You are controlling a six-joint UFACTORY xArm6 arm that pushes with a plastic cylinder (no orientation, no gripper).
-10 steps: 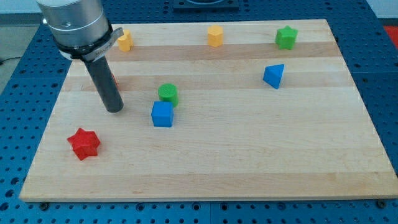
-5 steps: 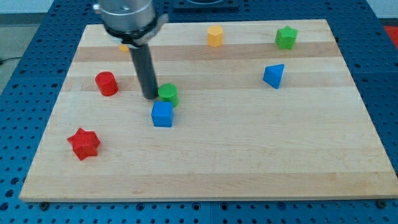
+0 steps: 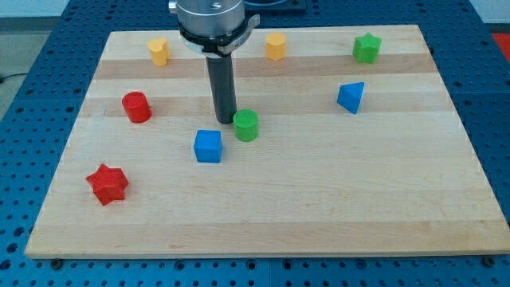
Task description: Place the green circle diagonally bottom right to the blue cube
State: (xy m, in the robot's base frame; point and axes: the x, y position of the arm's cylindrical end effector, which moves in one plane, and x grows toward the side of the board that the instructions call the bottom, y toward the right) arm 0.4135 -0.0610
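Tip: you have my tip (image 3: 225,120) down on the board, just left of the green circle (image 3: 246,126) and a shade farther back, touching it or nearly so.
Jaws: there are none on this arm, only the straight rod, so you have nothing released, clenched or grasping; contact by pushing is all you get.
Green circle: you will find it near the middle of the board, up and to the right of the blue cube (image 3: 208,147), close by it but apart.
Blue cube: it sits left of and nearer than the circle, clear of the rod.
Key relation: the circle lies to the right of my tip, so a push from here would send it rightward; the goal spot is on the near right of the cube, which means the circle has to come toward you, not only sideways.
Next move, as a judgement: you would likely need to bring my tip round to the far side of the circle and push it nearward, stopping once it sits below and right of the cube.
Risk: you could clip the cube, since circle and cube are close.
Other blocks: the red cylinder (image 3: 136,107) and red star (image 3: 107,183) on the left, and the blue triangular block (image 3: 351,97) on the right, lie well apart from this work.
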